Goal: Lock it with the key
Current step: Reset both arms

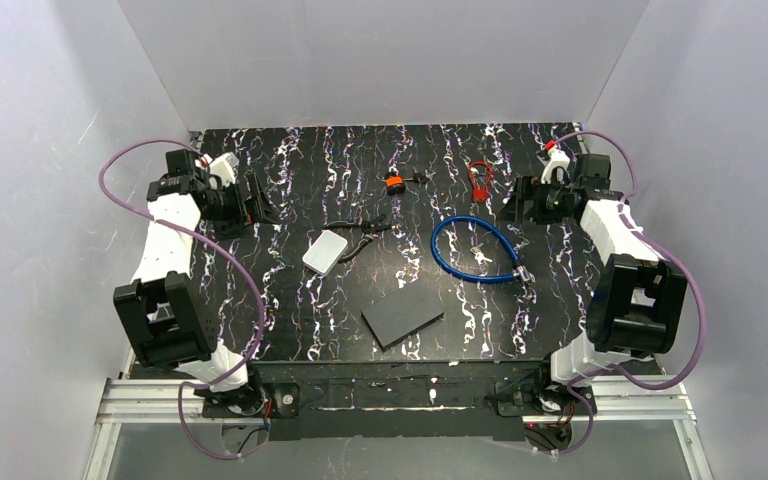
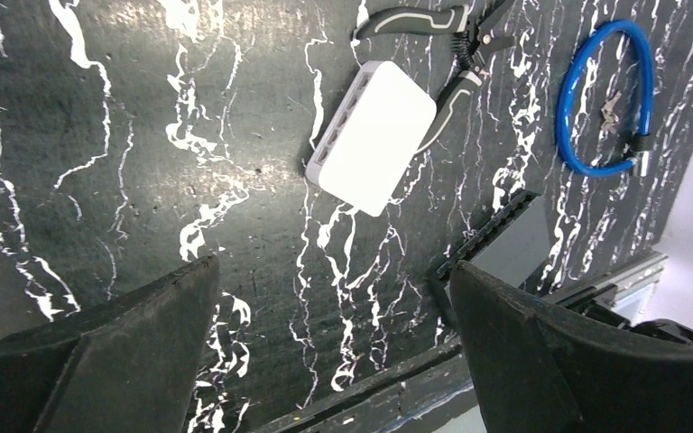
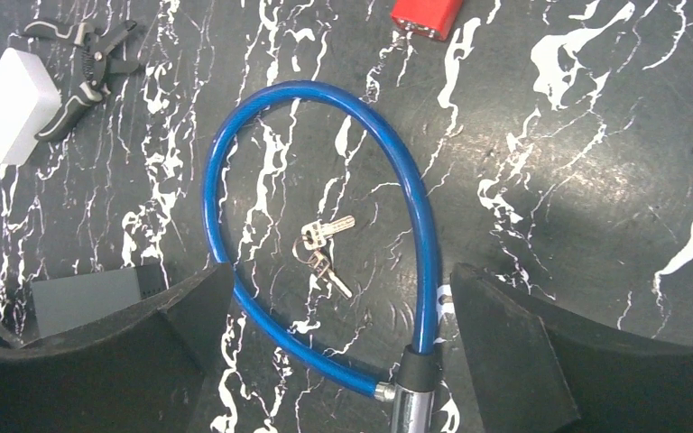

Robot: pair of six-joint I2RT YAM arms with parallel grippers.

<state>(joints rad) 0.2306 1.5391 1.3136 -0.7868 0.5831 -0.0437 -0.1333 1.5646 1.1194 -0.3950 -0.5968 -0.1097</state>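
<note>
Left gripper and right gripper both gape empty. The bright-blue flexible cable lock lies looped at three o'clock on the black marbled table, small silver keys inside. Pinching those keys looks like the next step.

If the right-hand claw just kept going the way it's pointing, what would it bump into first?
Probably the keys lying on the table inside the loop of the blue lock, nearly centred between the open fingers of the right gripper. Depth is uncertain.

The black marbled table carries the lock, keys, pliers, white box, grey slab.
</note>
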